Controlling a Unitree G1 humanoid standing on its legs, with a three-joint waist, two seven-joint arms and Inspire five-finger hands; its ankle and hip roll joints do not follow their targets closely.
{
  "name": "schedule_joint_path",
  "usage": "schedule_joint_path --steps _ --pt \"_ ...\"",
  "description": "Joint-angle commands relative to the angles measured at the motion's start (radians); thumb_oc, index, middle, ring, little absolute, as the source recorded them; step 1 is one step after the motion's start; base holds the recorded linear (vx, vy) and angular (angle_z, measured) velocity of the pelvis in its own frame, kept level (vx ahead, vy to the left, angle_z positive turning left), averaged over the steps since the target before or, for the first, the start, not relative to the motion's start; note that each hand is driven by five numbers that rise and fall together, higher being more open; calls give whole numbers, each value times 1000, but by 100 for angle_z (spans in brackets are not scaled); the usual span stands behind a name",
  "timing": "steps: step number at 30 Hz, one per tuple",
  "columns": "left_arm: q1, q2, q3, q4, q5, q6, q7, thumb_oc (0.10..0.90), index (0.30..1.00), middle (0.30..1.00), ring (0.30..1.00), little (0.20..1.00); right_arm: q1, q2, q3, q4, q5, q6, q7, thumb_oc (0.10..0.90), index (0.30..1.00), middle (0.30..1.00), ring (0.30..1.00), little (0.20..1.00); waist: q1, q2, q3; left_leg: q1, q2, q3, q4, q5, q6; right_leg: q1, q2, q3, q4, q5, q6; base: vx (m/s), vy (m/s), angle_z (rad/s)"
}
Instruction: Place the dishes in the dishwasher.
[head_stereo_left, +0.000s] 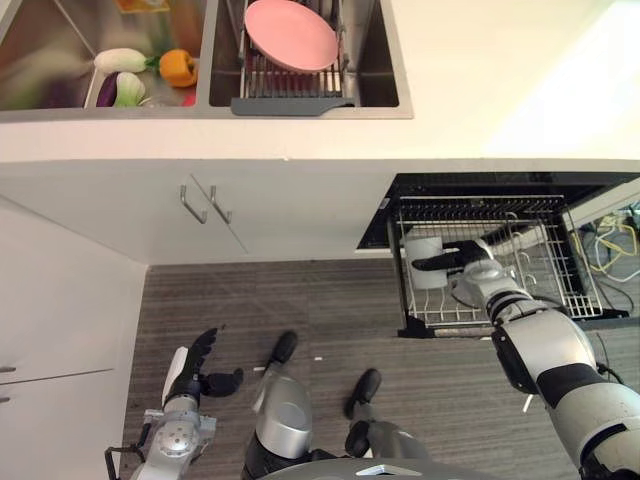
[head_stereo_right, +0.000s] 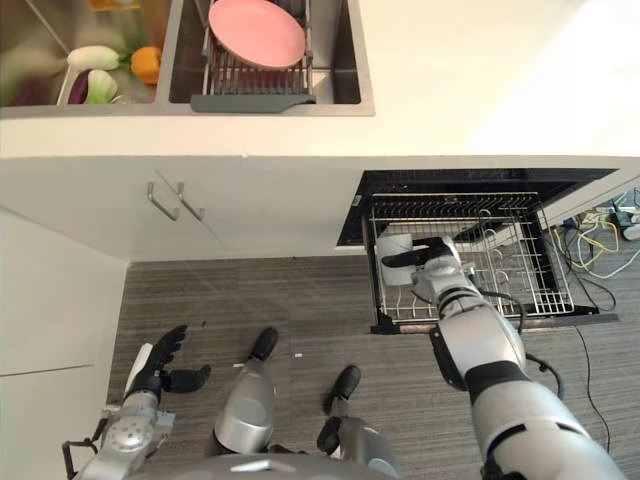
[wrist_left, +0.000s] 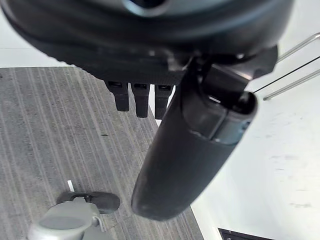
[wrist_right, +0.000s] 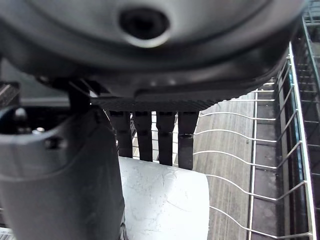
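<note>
A pink plate (head_stereo_left: 290, 33) lies in a grey drying rack (head_stereo_left: 290, 85) inside the sink's right basin. Lower right, the dishwasher's wire rack (head_stereo_left: 565, 275) is pulled out over the floor. A white cup (head_stereo_left: 425, 272) lies in its left part. My right hand (head_stereo_left: 470, 272) is in the rack just beside the cup, partly closed, with its thumb stretched over the cup. In the right wrist view its straight fingers (wrist_right: 150, 137) reach behind the cup (wrist_right: 165, 200). My left hand (head_stereo_left: 195, 365) hangs open low at the lower left, above the floor, holding nothing.
The sink's left basin holds toy vegetables (head_stereo_left: 150, 75). White cabinet doors with two metal handles (head_stereo_left: 205, 205) stand under the counter. Loose cables (head_stereo_left: 610, 245) lie right of the dishwasher. Grey wood-look floor (head_stereo_left: 300, 300) spreads in front.
</note>
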Motion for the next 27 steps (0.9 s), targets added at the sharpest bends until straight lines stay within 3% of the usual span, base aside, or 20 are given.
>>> schedule_joint_path --steps 1,2,5,11,12,19,22,23,24,25,27 --pt "70 34 -45 -6 -6 -38 -6 800 900 900 900 900 15 -42 8 -68 40 -49 31 587 580 580 580 580 -2 4 -109 -84 -7 131 -15 48 60 46 -54 89 12 -91 42 61 19 -4" --pt "71 31 -45 14 -7 -39 -7 800 900 900 900 900 20 -41 -1 -73 49 -53 24 800 900 900 900 900 -5 4 -117 -80 -6 132 -15 46 60 47 -55 90 12 -92 42 50 20 -2" --pt "64 23 -48 37 -5 -31 -19 800 900 900 900 900 58 -42 -25 -117 91 -80 22 800 900 900 900 900 -16 2 -145 -69 -6 135 -15 41 60 51 -54 93 12 -93 45 41 12 -6" --pt "66 23 -48 36 -5 -30 -19 800 900 900 900 900 60 -42 -25 -118 91 -79 22 800 900 900 900 900 -16 2 -147 -69 -6 135 -15 41 60 50 -54 93 12 -93 45 20 3 -4" --pt "55 -15 -26 187 5 -28 -7 800 900 900 900 900 96 -35 -22 -227 115 -90 38 800 900 900 900 900 -63 -17 -208 -31 -3 149 -15 24 60 61 -53 104 12 -96 45 87 5 0" --pt "40 -48 -9 275 11 -24 -7 800 900 900 900 900 168 -45 -32 -406 167 -106 85 800 900 900 900 900 -103 -23 -243 -3 -1 158 -15 11 61 68 -48 105 12 -100 43 4 -7 -10" --pt "26 -75 16 323 11 -18 4 800 900 900 900 900 288 -50 -62 -693 212 -132 70 800 900 900 900 900 -129 -24 -252 5 0 163 -15 9 61 67 -49 109 12 -96 45 -28 2 -3" --pt "16 -96 30 334 7 -15 12 800 900 900 900 900 383 -10 -136 -833 281 -146 36 800 900 900 900 900 -144 -20 -256 7 0 164 -15 7 62 67 -48 110 12 -96 46 0 0 0" --pt "16 -96 30 334 7 -15 12 800 900 900 900 900 383 -10 -136 -833 281 -146 36 800 900 900 900 900 -144 -20 -256 7 0 164 -15 7 62 67 -48 110 12 -96 46 16 13 -5" --pt "13 -115 36 364 3 -14 26 800 900 900 900 900 558 99 -228 -1114 417 -181 22 800 900 900 900 900 -159 -20 -268 12 -2 161 -15 2 63 69 -49 111 12 -98 47 -11 14 -7" --pt "2 -131 51 411 -3 -20 45 800 900 900 900 900 692 89 -232 -1404 409 -248 29 800 900 900 900 900 -171 -18 -275 6 -4 155 -15 12 65 65 -50 110 12 -88 46 -3 6 -5"
